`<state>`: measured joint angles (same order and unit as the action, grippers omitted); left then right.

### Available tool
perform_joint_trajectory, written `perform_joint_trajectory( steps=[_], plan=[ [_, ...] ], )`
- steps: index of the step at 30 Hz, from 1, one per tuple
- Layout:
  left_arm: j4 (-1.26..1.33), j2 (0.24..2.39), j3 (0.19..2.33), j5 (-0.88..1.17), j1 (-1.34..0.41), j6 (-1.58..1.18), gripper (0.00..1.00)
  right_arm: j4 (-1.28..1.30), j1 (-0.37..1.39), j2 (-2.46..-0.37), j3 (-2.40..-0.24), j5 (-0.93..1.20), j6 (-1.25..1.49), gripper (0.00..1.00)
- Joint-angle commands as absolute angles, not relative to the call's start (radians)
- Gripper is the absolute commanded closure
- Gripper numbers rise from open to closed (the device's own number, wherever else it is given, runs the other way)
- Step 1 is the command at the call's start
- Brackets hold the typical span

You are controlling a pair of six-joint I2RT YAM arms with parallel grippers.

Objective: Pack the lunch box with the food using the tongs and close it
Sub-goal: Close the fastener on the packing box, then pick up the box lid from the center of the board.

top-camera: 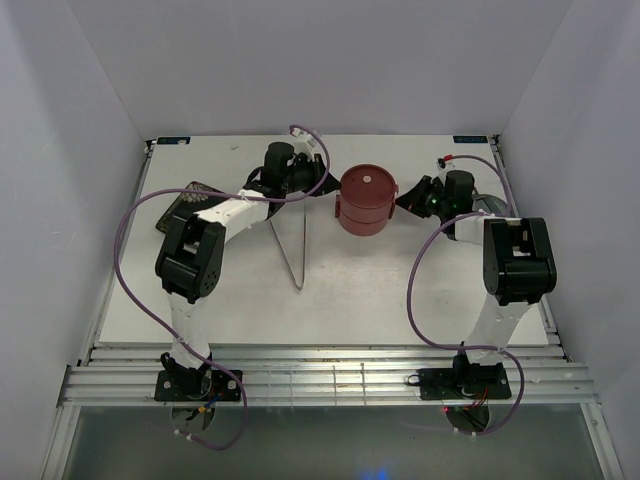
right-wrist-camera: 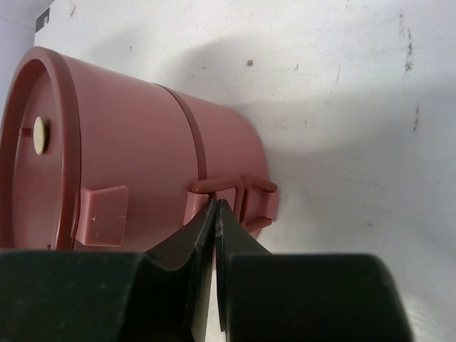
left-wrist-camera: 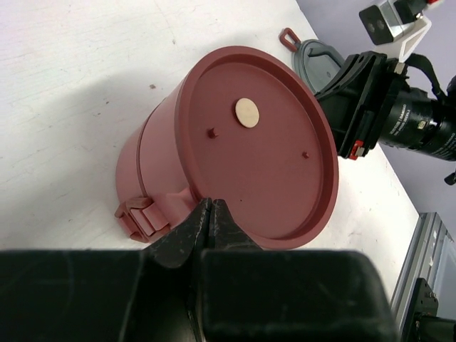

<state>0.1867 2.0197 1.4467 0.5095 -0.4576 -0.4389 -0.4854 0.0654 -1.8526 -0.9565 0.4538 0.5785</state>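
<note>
The dusty-red lunch box (top-camera: 367, 200) stands stacked on the table with its flat lid (left-wrist-camera: 263, 149) on top. My left gripper (left-wrist-camera: 211, 204) is shut, with its tips at the lid's near rim, just beside a side latch (left-wrist-camera: 139, 215). In the top view the left gripper (top-camera: 322, 185) sits at the box's left side. My right gripper (right-wrist-camera: 216, 205) is shut too, its tips against the plastic latch (right-wrist-camera: 229, 187) on the box's wall (right-wrist-camera: 142, 135). From above, the right gripper (top-camera: 405, 197) is at the box's right side. The silver tongs (top-camera: 291, 245) lie on the table, in a V. No food shows.
A dark patterned plate (top-camera: 186, 200) lies at the left, partly under the left arm. A grey round lid-like thing (left-wrist-camera: 320, 60) with a small red tab lies beyond the box, behind the right arm. White walls close in the table on three sides.
</note>
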Motion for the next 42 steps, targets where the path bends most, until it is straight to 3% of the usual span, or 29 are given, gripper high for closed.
perform_joint_trajectory(
  steps=[1, 9, 12, 17, 18, 19, 20, 23, 26, 35, 42],
  plan=[
    [0.143, 2.006, 1.43, 0.538, -0.476, -0.442, 0.91, -0.456, 0.104, -1.876, -1.012, 0.492, 0.555, 0.92],
    [0.143, 1.977, 1.411, 0.526, -0.474, -0.437, 0.91, -0.41, 0.058, -1.796, -0.956, 0.439, 0.542, 0.92],
    [0.143, 1.944, 1.405, 0.494, -0.469, -0.439, 0.84, -0.316, 0.015, -1.694, -0.942, 0.362, 0.497, 0.88],
    [0.143, 1.833, 1.413, 0.404, -0.462, -0.436, 0.63, -0.005, -0.047, -1.533, -1.058, 0.158, 0.355, 0.59],
    [0.143, 1.816, 1.417, 0.39, -0.46, -0.433, 0.54, 0.047, -0.061, -1.529, -1.086, 0.122, 0.313, 0.55],
    [0.14, 1.8, 1.419, 0.368, -0.457, -0.43, 0.47, 0.089, -0.089, -1.545, -1.116, 0.104, 0.296, 0.54],
    [0.137, 1.781, 1.423, 0.361, -0.456, -0.426, 0.34, 0.15, -0.103, -1.557, -1.173, 0.092, 0.278, 0.51],
    [0.12, 1.726, 1.421, 0.374, -0.445, -0.419, 0.29, 0.25, -0.152, -1.615, -1.283, 0.042, 0.216, 0.47],
    [0.1, 1.655, 1.387, 0.374, -0.434, -0.422, 0.02, 0.358, -0.198, -1.713, -1.394, 0.058, 0.193, 0.44],
    [0.233, 1.422, 1.014, 0.426, -0.43, -0.518, 0.02, 0.572, -0.27, -1.999, -1.758, 0.123, 0.069, 0.41],
    [0.252, 1.476, 0.983, 0.451, -0.43, -0.531, 0.02, 0.592, -0.29, -2.111, -1.814, 0.041, -0.036, 0.41]
  ],
)
